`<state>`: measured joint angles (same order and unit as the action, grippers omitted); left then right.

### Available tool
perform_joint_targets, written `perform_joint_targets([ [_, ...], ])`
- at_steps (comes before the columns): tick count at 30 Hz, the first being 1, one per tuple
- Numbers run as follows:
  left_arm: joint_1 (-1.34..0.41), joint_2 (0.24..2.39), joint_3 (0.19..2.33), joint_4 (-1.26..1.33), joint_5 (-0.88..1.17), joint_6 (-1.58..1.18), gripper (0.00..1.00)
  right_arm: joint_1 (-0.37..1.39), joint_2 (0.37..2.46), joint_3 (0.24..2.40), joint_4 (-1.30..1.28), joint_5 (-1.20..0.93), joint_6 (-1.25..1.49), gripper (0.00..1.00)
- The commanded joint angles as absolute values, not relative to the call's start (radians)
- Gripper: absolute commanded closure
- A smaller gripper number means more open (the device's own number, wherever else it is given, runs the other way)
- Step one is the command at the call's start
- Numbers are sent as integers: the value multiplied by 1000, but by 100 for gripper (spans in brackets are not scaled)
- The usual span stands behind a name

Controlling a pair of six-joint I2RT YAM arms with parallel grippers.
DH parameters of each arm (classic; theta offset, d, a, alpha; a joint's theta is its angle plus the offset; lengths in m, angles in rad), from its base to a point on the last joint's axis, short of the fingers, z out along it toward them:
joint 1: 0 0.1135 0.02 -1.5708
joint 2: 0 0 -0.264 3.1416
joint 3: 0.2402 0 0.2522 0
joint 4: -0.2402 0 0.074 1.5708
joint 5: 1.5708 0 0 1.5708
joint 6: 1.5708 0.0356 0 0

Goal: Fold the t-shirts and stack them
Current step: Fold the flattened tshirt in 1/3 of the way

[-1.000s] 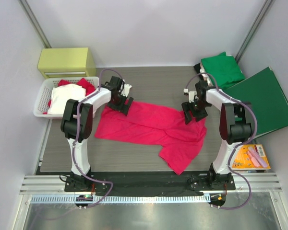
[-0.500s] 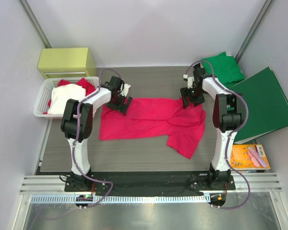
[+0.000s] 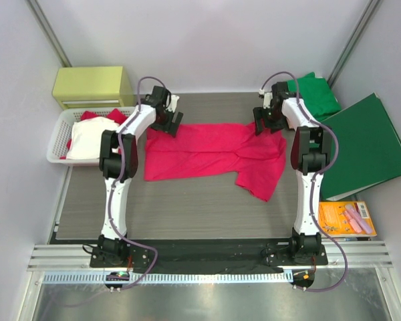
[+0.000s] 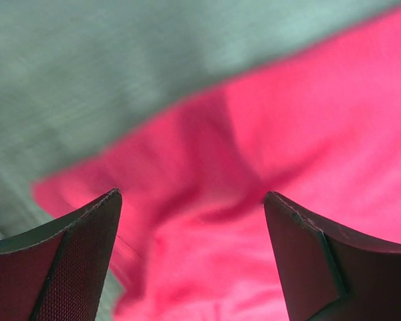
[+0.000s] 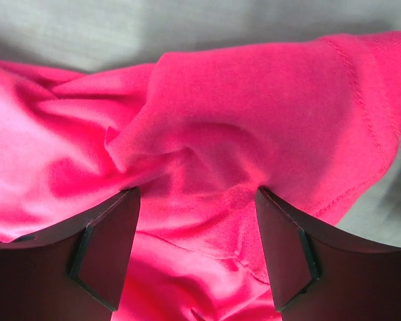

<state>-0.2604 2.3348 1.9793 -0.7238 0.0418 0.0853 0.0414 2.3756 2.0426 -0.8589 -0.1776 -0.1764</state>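
A bright pinkish-red t-shirt (image 3: 207, 150) lies spread across the middle of the table, its right part hanging toward the front. My left gripper (image 3: 167, 124) is at its back left corner and my right gripper (image 3: 268, 124) at its back right corner. In the left wrist view the left gripper (image 4: 192, 195) stands open over the red cloth (image 4: 287, 120). In the right wrist view the right gripper (image 5: 197, 190) is open too, with bunched red cloth (image 5: 254, 100) between its fingers. A folded green t-shirt (image 3: 314, 95) lies at the back right.
A white basket (image 3: 57, 137) with white and red cloth stands at the left, behind it a yellow-green box (image 3: 92, 85). A flat dark-green folder (image 3: 364, 144) lies at the right, and an orange book (image 3: 347, 219) near the front right.
Both grippers have moved toward the back of the table. The red t-shirt has slid back with them and now lies straighter and flatter.
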Motion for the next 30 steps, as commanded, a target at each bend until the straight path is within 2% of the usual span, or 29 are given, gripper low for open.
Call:
perform_joint_targets([
  [1, -252, 2398, 2127, -781, 51, 84, 12, 35, 2488, 2162, -870, -166, -158, 24],
  [4, -252, 2436, 2187, -798, 60, 78, 12, 35, 2523, 2215, -873, -176, -147, 24],
  [7, -253, 2410, 2154, -782, 66, 83, 12, 37, 2514, 2211, -855, -221, -149, 25],
  [14, -252, 2312, 2046, -703, 57, 114, 11, 38, 2352, 2080, -749, -271, -156, 22],
  [18, -253, 2247, 2036, -701, 45, 117, 11, 52, 2206, 2023, -744, -279, -173, 21],
  [24, -256, 2068, 2013, -726, 26, 121, 11, 103, 1881, 1907, -784, -252, -219, 16],
  [28, -256, 1904, 1915, -825, 70, 55, 11, 114, 1667, 1884, -975, -200, -215, 14],
  [30, -256, 1792, 1783, -882, 176, 22, 11, 114, 1579, 1777, -1092, -169, -242, 14],
])
